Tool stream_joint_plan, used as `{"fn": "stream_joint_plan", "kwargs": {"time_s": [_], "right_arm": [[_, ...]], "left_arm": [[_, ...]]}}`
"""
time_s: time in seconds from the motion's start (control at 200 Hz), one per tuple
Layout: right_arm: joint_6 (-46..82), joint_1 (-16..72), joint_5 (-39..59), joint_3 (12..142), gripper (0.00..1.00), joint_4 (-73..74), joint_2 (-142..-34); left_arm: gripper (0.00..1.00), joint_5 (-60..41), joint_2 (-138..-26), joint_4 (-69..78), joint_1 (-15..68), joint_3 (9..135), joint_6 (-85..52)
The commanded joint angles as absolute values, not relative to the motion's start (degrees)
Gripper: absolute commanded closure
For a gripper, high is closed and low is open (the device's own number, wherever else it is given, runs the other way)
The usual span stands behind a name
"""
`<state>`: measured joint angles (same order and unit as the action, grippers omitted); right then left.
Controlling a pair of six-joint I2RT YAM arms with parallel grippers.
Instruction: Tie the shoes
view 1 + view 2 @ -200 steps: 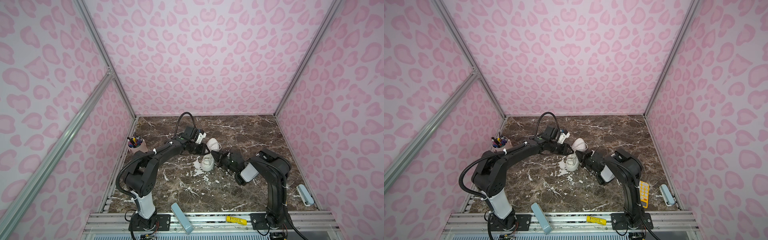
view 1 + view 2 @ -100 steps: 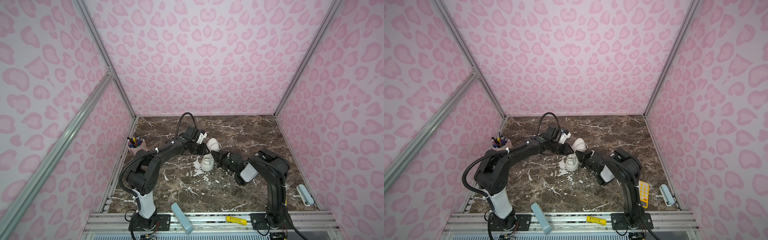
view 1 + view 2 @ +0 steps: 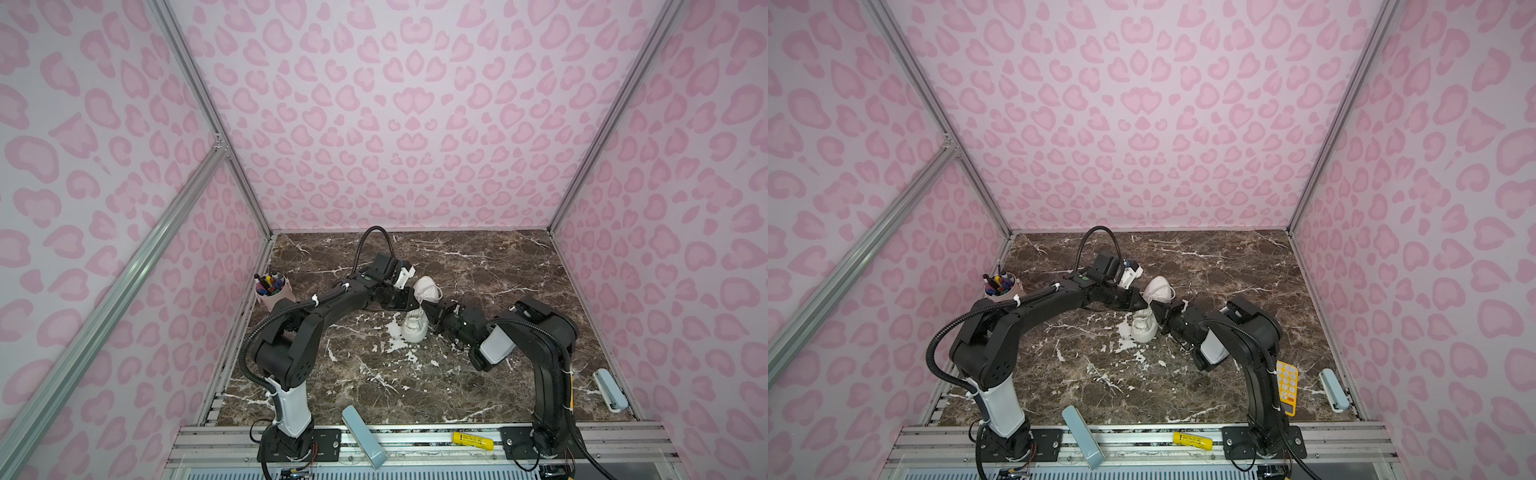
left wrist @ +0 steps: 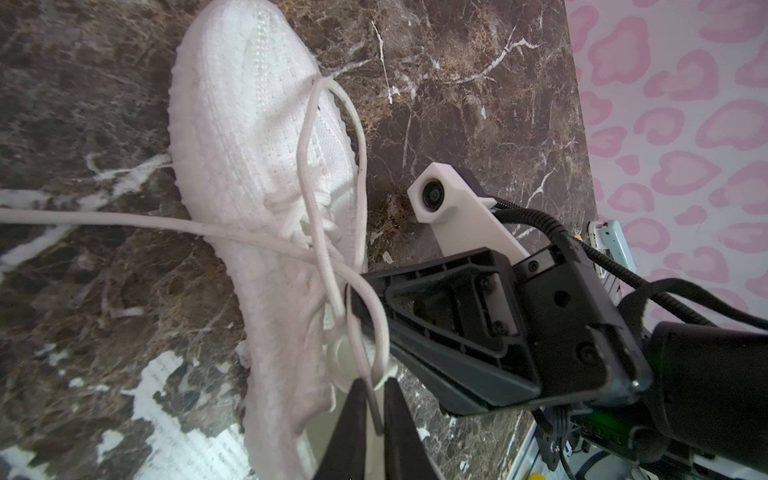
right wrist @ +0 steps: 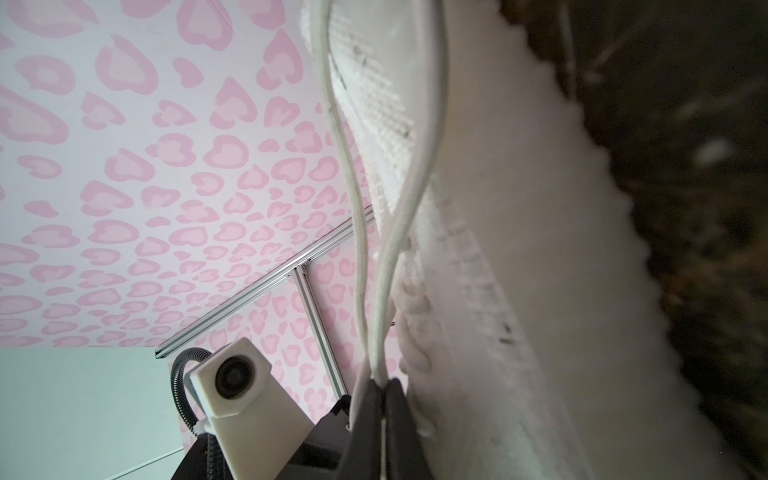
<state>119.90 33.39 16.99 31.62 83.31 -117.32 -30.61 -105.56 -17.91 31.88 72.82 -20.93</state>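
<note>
Sneaker (image 3: 413,328) is lying near the middle of the marble table (image 3: 498,266), toe pointing toward 12 o'clock and heel toward 6 in both top views. You are working it from both flanks: your left gripper (image 4: 372,401) is reaching in from 9 o'clock and your right gripper (image 5: 381,395) from 3 o'clock, the two meeting over its laced middle. You are clenching the right one on a doubled run of the laces (image 4: 302,145), two strands running out from between its fingers along the upper like a loop. Your left one is pinching a single strand that is curling round the tip of the right one, its fingers all but touching with the strand between them. Another strand is trailing off across the marble. Judging by this, you are sitting in the bow-making step, with one loop formed, a wrap laid round it and nothing cinched yet. The next move is calling for firm grips and a steady, opposed pull toward 9 and 3 o'clock, gentle enough that the light shoe is not dragging or tipping.
</note>
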Motion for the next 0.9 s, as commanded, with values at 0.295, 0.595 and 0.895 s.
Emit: {"fn": "stream_joint_plan", "kwargs": {"time_s": [0.295,0.595,0.895], "right_arm": [[121.89,32.55,15.8,28.4,0.7,84.88,-115.25],[115.31,29.23,18.75,22.26,0.61,73.44,-104.42],[59.75,23.83,23.4,42.41,0.57,4.93,-83.15]], "left_arm": [[0.97,-28.22,-104.27,-19.34,31.55,73.61,-19.52],[0.97,-26.56,-101.4,-24.53,30.28,78.92,-18.07],[0.97,-27.44,-101.38,-29.89,29.62,87.56,-17.71]]}}
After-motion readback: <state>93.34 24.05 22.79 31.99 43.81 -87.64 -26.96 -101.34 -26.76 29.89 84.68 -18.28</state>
